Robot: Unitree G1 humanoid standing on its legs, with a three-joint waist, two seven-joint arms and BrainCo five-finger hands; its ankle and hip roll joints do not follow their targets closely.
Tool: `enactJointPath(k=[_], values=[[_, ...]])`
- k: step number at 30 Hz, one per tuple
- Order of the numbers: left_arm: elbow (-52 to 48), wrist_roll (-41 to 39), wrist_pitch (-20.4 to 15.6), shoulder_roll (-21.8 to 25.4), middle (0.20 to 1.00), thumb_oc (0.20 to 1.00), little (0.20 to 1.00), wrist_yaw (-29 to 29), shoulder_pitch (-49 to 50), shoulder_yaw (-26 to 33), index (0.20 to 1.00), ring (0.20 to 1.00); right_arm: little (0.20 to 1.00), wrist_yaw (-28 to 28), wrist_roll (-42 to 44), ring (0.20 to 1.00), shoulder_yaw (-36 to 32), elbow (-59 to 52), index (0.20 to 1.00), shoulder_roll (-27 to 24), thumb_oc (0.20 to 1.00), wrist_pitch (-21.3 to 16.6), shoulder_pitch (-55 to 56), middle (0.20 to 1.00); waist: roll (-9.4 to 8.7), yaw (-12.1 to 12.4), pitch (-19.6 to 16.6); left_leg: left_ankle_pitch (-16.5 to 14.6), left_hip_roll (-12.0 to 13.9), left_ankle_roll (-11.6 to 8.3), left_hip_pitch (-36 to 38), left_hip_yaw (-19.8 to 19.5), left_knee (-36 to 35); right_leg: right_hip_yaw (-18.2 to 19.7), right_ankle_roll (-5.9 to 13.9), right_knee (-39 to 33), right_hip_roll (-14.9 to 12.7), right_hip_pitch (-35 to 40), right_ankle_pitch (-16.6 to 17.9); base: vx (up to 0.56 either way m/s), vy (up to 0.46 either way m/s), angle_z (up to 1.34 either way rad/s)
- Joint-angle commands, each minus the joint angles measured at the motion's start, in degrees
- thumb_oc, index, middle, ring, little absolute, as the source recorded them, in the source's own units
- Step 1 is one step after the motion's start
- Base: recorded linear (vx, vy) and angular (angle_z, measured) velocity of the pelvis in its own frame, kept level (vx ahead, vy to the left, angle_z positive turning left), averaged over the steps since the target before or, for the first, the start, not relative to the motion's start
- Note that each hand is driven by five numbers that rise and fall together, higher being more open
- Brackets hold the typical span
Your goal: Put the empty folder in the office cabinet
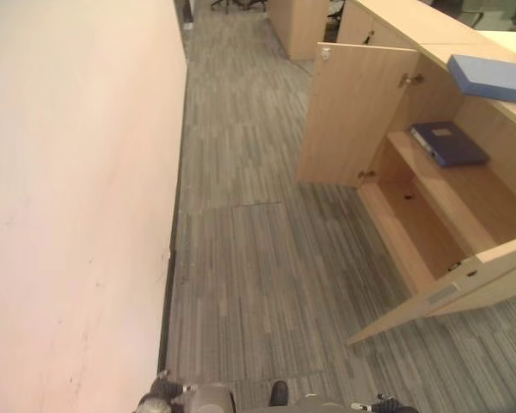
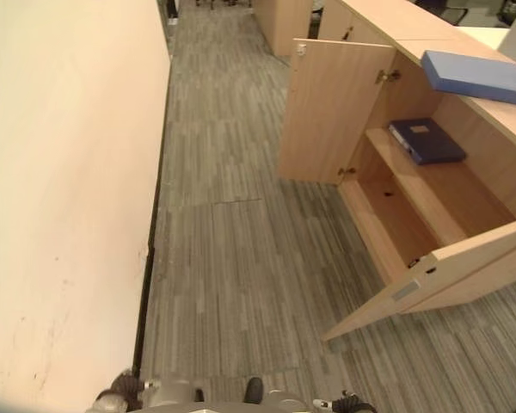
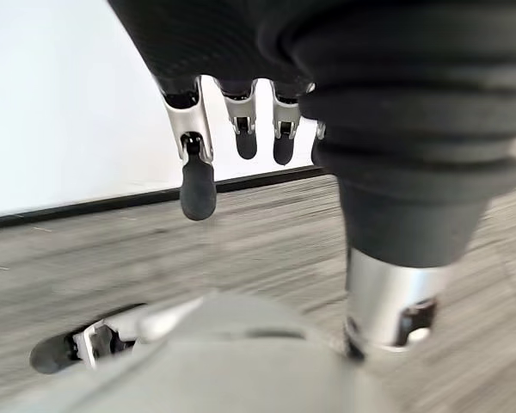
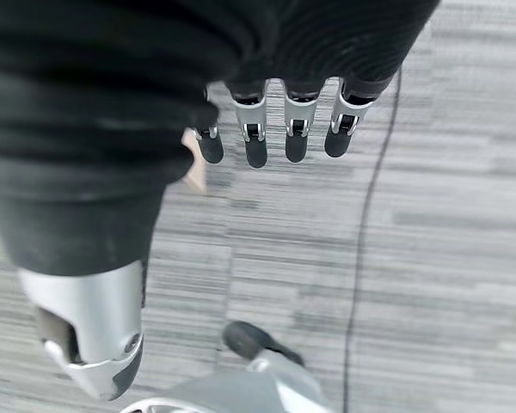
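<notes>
Hanging open, empty: left hand, right hand

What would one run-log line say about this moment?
cabinet: doors open | dark blue folder: on shelf inside | light blue folder: on cabinet top | left robot hand: open, empty | right robot hand: open, empty

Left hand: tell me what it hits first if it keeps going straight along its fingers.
Probably the carpet floor. In its wrist view the left hand hangs with relaxed fingers pointing down toward the carpet near the wall and its dark baseboard. Nothing else lies in that line, though depth is hard to judge.
</notes>
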Motion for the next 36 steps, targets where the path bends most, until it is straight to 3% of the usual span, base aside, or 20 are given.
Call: enactJointPath(k=[1,2,3,4,5,8,12,15,19,21,23,24,26,27,28,30,31,32,33,36], values=[[0.1,3.0,0.3,-2.2,1.000,1.000,1.000,0.7,0.9,-4.0,1.000,1.000,1.000,0.2,-3.6,1.000,1.7,1.3,1.000,-1.6,1.000,0.7,0.0,1.000,0.08,0.3,1.1,3.2,-0.4,4.31,2.4,1.1,-14.2,2.5,6.72,2.3,-2.3,1.9,-5.2,0.30,0.154,-0.06],[0.5,3.9,0.1,-2.4,1.000,1.000,1.000,0.7,1.0,-4.6,1.000,1.000,1.000,0.8,-6.4,1.000,3.2,2.2,1.000,-1.6,1.000,1.0,-0.1,1.000,1.06,1.2,0.9,6.2,-0.6,3.01,1.5,-0.8,-28.3,2.8,7.76,1.5,-2.6,3.4,-6.3,0.23,0.130,-0.08],[0.5,3.9,0.1,-2.4,1.000,1.000,1.000,0.7,1.0,-4.6,1.000,1.000,1.000,0.8,-6.4,1.000,3.2,2.2,1.000,-1.6,1.000,1.0,-0.1,1.000,0.99,1.2,1.0,6.4,-0.6,3.02,1.7,-0.7,-28.5,2.8,7.77,1.5,-2.7,3.5,-6.3,0.36,0.202,-0.05],[1.0,3.7,0.2,-2.8,1.000,1.000,1.000,0.7,1.0,-4.5,1.000,1.000,1.000,0.9,-8.0,1.000,3.6,2.6,1.000,-1.9,1.000,1.0,-0.1,1.000,2.76,1.9,0.4,11.5,-0.3,1.09,1.8,-3.3,-40.1,3.3,8.50,0.7,-2.2,5.5,-7.3,0.30,0.145,-0.05],[1.4,3.3,0.2,-3.2,1.000,1.000,1.000,0.8,1.2,-4.2,1.000,1.000,1.000,0.8,-8.2,1.000,3.5,2.6,1.000,-2.0,1.000,1.0,0.0,1.000,3.15,2.0,0.4,12.5,-0.2,0.59,1.4,-4.0,-43.7,3.6,8.76,0.5,-2.4,6.3,-8.0,0.39,0.182,-0.06],[3.2,2.3,0.4,-4.2,1.000,1.000,1.000,0.4,1.7,-3.1,1.000,1.000,1.000,1.4,-7.6,1.000,2.1,2.5,1.000,-2.1,1.000,0.8,0.6,1.000,4.15,1.9,-0.3,14.0,0.5,-0.57,1.9,-3.0,-49.4,4.5,9.75,-0.1,-3.1,8.5,-8.8,0.26,0.116,-0.24],[4.9,1.5,0.7,-4.6,1.000,1.000,1.000,-0.4,3.7,-1.4,1.000,1.000,1.000,1.5,-7.3,1.000,0.2,3.3,1.000,-2.2,1.000,1.0,2.1,1.000,5.56,1.8,-3.0,15.4,0.4,-1.00,4.4,-2.4,-49.7,4.8,11.18,-1.3,-4.5,10.1,-9.0,0.29,0.184,-0.38],[5.7,0.5,0.7,-4.4,1.000,1.000,1.000,-0.8,4.2,-0.2,1.000,1.000,1.000,1.9,-7.1,1.000,-0.3,3.4,1.000,-2.0,1.000,1.2,2.3,1.000,5.43,2.0,-4.1,14.7,-1.0,-0.20,5.3,-1.7,-49.7,4.2,12.60,-1.3,-6.6,10.5,-8.8,0.27,0.229,-0.17],[6.2,-0.8,0.6,-3.1,1.000,1.000,1.000,-0.8,3.9,1.9,1.000,1.000,1.000,2.9,-8.4,1.000,-0.5,3.1,1.000,-2.1,1.000,1.5,2.3,1.000,4.80,3.4,-7.1,10.2,-6.4,3.38,8.4,-0.4,-49.7,2.8,16.88,3.9,-14.8,8.6,-6.4,0.26,0.297,-0.06],[5.9,-0.7,0.5,-2.7,1.000,1.000,1.000,-1.1,3.3,1.6,1.000,1.000,1.000,3.5,-8.2,1.000,-0.5,2.2,1.000,-2.3,1.000,1.5,2.2,1.000,4.68,3.4,-7.4,8.3,-9.6,5.03,10.4,-0.5,-49.7,2.3,18.16,11.6,-19.0,5.9,-1.2,0.19,0.325,-0.14],[5.3,-0.6,0.6,-2.4,1.000,1.000,1.000,-1.2,2.8,1.2,1.000,1.000,1.000,3.8,-7.9,1.000,-0.3,0.8,1.000,-2.6,1.000,1.4,1.7,1.000,5.30,2.9,-6.3,6.5,-12.5,7.41,13.1,-1.4,-49.7,3.0,16.35,23.0,-22.8,1.3,6.0,0.14,0.383,0.11],[5.1,-0.2,0.8,-2.0,1.000,1.000,1.000,-1.3,2.5,0.7,1.000,1.000,1.000,3.6,-7.5,1.000,-0.1,0.1,1.000,-2.7,1.000,1.3,1.4,1.000,5.41,2.6,-5.6,5.4,-13.7,8.26,14.5,-1.7,-49.7,2.4,14.80,28.0,-24.3,-0.2,7.0,0.19,0.357,0.02],[5.0,0.4,0.9,-1.4,1.000,1.000,1.000,-1.6,2.3,0.2,1.000,1.000,1.000,3.1,-7.2,1.000,0.3,-0.8,1.000,-2.7,1.000,1.0,1.1,1.000,4.87,2.4,-4.9,3.5,-14.5,8.27,16.1,-1.8,-49.7,1.5,14.74,32.3,-25.7,-1.3,5.8,0.18,0.198,0.05],[4.7,0.7,0.9,-0.8,1.000,1.000,1.000,-1.5,1.9,-0.2,1.000,1.000,1.000,2.3,-6.4,1.000,0.9,-2.7,1.000,-2.5,1.000,0.4,0.0,1.000,4.88,2.3,-4.0,1.9,-14.2,8.48,18.1,-1.0,-49.7,-1.8,14.34,36.4,-26.8,-4.7,4.3,0.10,0.092,0.01],[4.7,0.7,0.8,-0.8,1.000,1.000,1.000,-1.5,1.9,-0.2,1.000,1.000,1.000,2.3,-6.4,1.000,0.9,-2.7,1.000,-2.5,1.000,0.4,0.0,1.000,4.86,2.3,-3.9,1.9,-14.2,8.48,18.1,-1.0,-49.7,-1.7,14.35,36.4,-26.8,-4.8,4.3,0.15,0.094,-0.08],[3.9,0.1,0.5,-0.9,1.000,1.000,1.000,-1.2,1.5,-0.2,1.000,1.000,1.000,2.0,-5.7,1.000,1.5,-4.8,1.000,-2.3,1.000,-0.5,-1.7,1.000,5.65,2.0,-2.8,1.2,-12.3,8.08,19.5,-0.8,-49.7,-5.2,13.25,33.9,-23.5,-8.5,0.3,0.13,-0.036,-0.09],[4.4,0.8,0.7,-1.3,1.000,1.000,1.000,-1.2,1.6,-2.4,1.000,1.000,1.000,1.2,-3.9,1.000,3.9,-3.6,1.000,0.4,1.000,0.9,-11.0,1.000,6.54,3.2,-3.2,1.2,-11.9,7.93,20.2,-1.5,-49.7,-7.1,13.28,31.1,-22.1,-8.8,-0.9,0.23,-0.133,0.00],[4.1,0.5,0.6,-1.8,1.000,1.000,1.000,-1.6,1.6,-2.4,1.000,1.000,1.000,1.8,-3.5,1.000,3.6,-5.2,1.000,-0.3,1.000,0.1,-9.7,1.000,6.81,1.6,-1.2,0.8,-11.2,7.46,22.1,-2.2,-49.7,-7.2,13.82,23.9,-16.8,-11.7,-0.3,0.27,-0.162,-0.08],[4.5,0.8,0.7,-2.0,1.000,1.000,1.000,-1.6,2.3,-2.6,1.000,1.000,1.000,1.7,-3.2,1.000,3.7,-5.0,1.000,-0.3,1.000,0.2,-9.4,1.000,6.76,0.9,-0.5,0.1,-11.0,7.08,23.6,-2.2,-49.7,-7.5,14.11,17.9,-13.4,-12.6,1.2,0.29,-0.183,-0.03],[5.5,2.2,1.2,-2.1,1.000,1.000,1.000,-2.3,3.1,-2.4,1.000,1.000,1.000,1.3,-1.7,1.000,2.8,-4.8,1.000,-0.3,1.000,0.0,-9.6,1.000,4.98,0.1,0.1,-1.7,-11.6,6.43,25.9,-3.0,-49.7,-9.0,16.10,5.7,-8.3,-13.9,5.8,0.24,-0.128,0.06]])
